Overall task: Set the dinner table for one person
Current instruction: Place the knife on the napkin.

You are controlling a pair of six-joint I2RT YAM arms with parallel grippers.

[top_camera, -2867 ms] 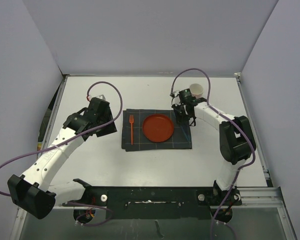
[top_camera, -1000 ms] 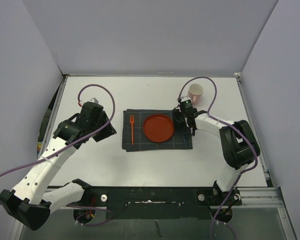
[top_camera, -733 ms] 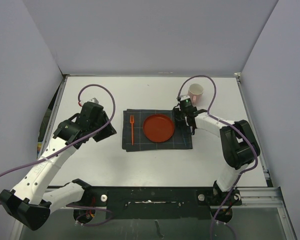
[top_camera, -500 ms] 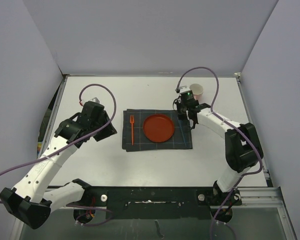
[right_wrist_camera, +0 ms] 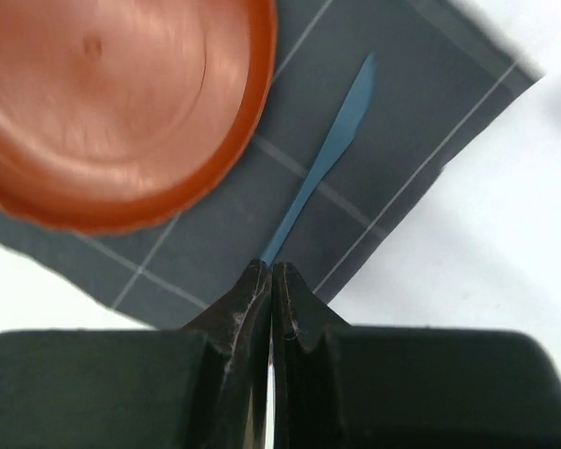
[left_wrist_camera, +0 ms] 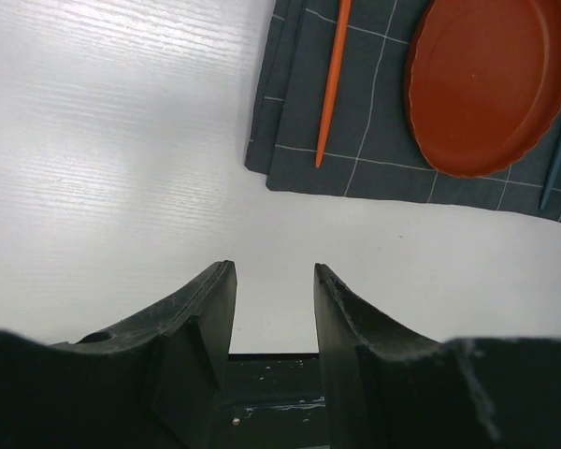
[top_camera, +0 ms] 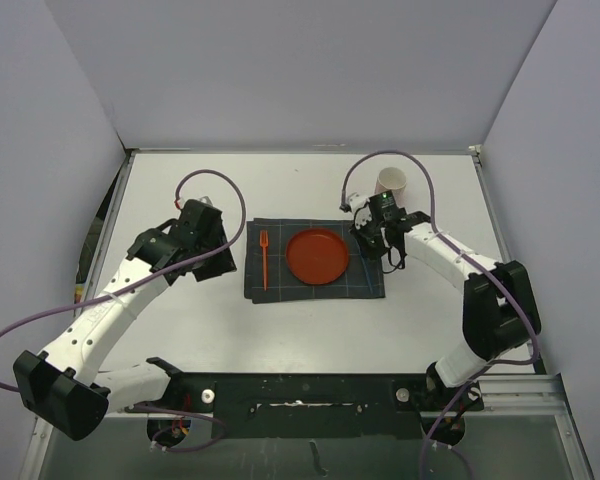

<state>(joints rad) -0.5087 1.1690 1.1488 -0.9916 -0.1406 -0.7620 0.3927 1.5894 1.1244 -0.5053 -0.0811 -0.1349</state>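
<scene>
On dark grid-lined cloth mat [top_camera: 320, 290]: orange plastic fork [top_camera: 264, 258], round red plate [top_camera: 316, 256] and slim blue knife [right_wrist_camera: 323, 168] are lying set.
Pale pink cup [top_camera: 391, 182]: sitting off-mat, seemingly awaiting placement.
Right gripper [right_wrist_camera: 269, 271]: fingers pressing together.
Left gripper [left_wrist_camera: 273, 281]: fingers standing apart, empty.

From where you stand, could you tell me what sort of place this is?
Probably a robot lab cell staged for dining: white robot arms, plain grey panel walls, and a round orange plate on a dark grid-lined cloth mat.

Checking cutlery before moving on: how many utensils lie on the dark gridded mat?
2: orange plastic fork left of the round red plate, blue plastic knife right; others possibly hidden.
</scene>
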